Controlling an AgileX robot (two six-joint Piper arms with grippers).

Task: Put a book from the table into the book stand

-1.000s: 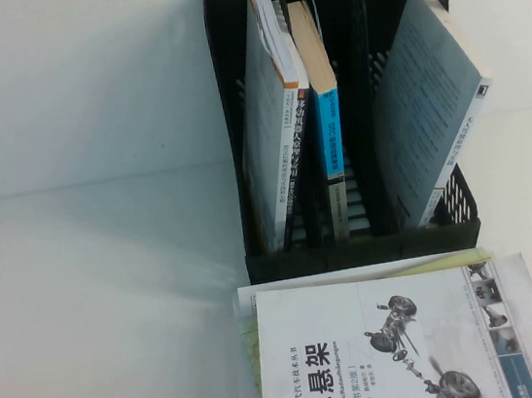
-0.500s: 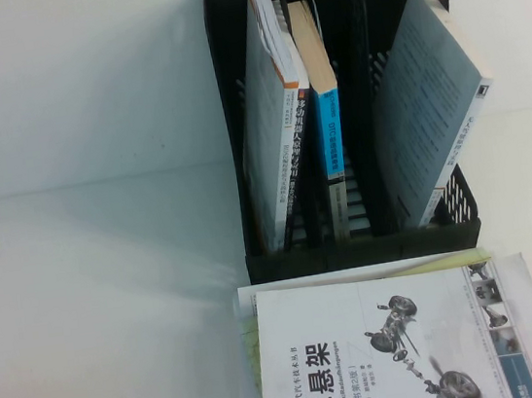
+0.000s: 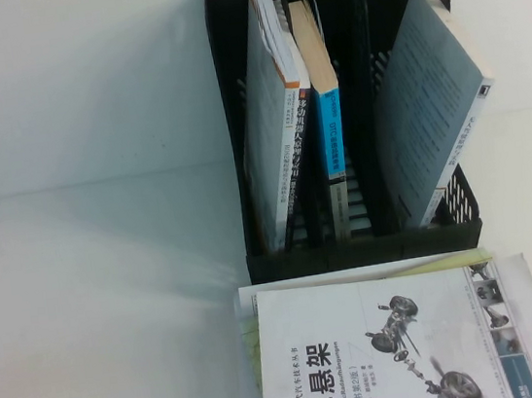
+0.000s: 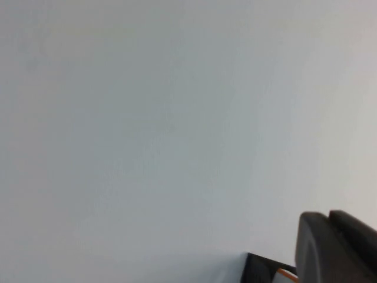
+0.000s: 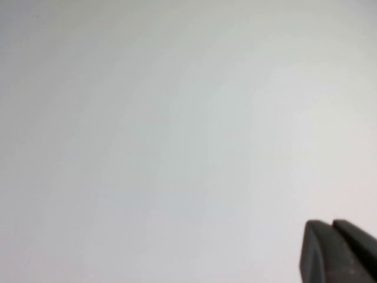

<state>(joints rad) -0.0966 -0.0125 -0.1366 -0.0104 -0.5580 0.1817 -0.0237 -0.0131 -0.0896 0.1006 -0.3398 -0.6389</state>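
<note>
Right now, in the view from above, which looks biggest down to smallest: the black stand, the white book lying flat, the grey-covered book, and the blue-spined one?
1. Book stand.
2. White book, though cut off by the picture's edge and nearer the camera, so unsure.
3. Grey-covered book.
4. Blue-spined book, seen edge-on.
Neither gripper appears in this view.

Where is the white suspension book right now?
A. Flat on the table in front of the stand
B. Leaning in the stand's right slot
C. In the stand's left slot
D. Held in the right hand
A: the book lies flat before the stand, no hand on it.
</note>
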